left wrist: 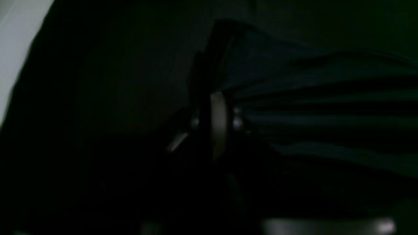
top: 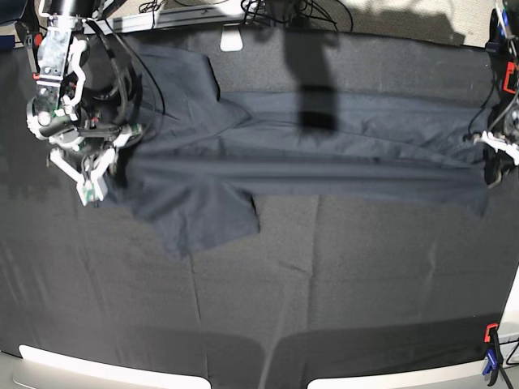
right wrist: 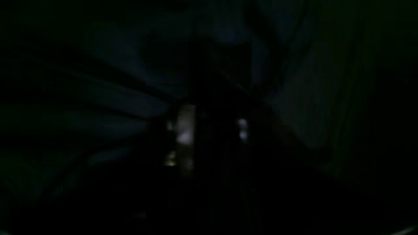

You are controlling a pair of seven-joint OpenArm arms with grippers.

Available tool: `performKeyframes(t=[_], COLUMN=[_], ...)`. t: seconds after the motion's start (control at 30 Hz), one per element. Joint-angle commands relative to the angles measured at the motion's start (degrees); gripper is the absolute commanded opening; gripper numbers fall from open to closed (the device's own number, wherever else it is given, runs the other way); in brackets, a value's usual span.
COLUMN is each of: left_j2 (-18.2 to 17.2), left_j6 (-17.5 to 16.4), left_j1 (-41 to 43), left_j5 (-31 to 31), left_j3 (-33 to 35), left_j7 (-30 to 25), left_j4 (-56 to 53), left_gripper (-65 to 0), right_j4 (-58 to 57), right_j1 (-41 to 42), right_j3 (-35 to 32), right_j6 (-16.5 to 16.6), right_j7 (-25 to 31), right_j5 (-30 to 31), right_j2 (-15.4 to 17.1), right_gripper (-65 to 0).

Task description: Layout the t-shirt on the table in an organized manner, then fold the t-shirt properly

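Table bare in front; t-shirt stretched lengthwise across the far half.
Layout step. Left gripper and right gripper at opposite ends; both nearly closed on the shirt. Next: flatten sleeves, then fold.

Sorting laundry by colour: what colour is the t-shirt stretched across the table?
The t-shirt is plain dark navy, nearly black, with no pattern; the base view shows it best.
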Motion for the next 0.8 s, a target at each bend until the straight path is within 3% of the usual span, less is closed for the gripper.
performKeyframes(t=[0.0,0.07,0.2,0.33,0.6,0.77], left_j2=[-2.19,-2.75,-3.91,-3.76,1.07,3.43], left_j6=[0.87,0.85,0.9,0.96,1.05,1.05], left_j1=[-0.92,-0.9,-0.92,-0.92,-0.9,-0.9], left_j5=[-1.07,-1.05,-1.07,-1.07,-1.05,-1.03], left_j3=[-0.5,-0.5,-0.5,-0.5,-0.5,-0.5], left_j7=[-1.79,-1.75,-1.73,-1.49,2.62,2.62], left_j4=[1.14,1.95,4.46,8.15,16.63,17.59], left_gripper=[-47.9,-41.0,-40.7,-40.7,-40.7,-40.7], right_j4=[1.11,1.14,1.14,1.11,-7.52,-18.88], right_j1=[1.14,2.03,6.82,13.22,25.9,33.22], right_j3=[0.55,0.55,0.55,0.5,0.48,-0.92], right_j6=[-0.2,0.02,0.63,0.63,0.63,0.66], right_j7=[0.44,-0.85,-5.53,-5.46,-4.26,-4.26], right_j5=[1.97,4.66,9.7,14.19,14.08,13.86], right_j2=[1.01,1.01,1.01,0.76,-3.72,-3.85], right_gripper=[-38.5,-30.8,-30.3,-30.3,-30.3,-30.3])
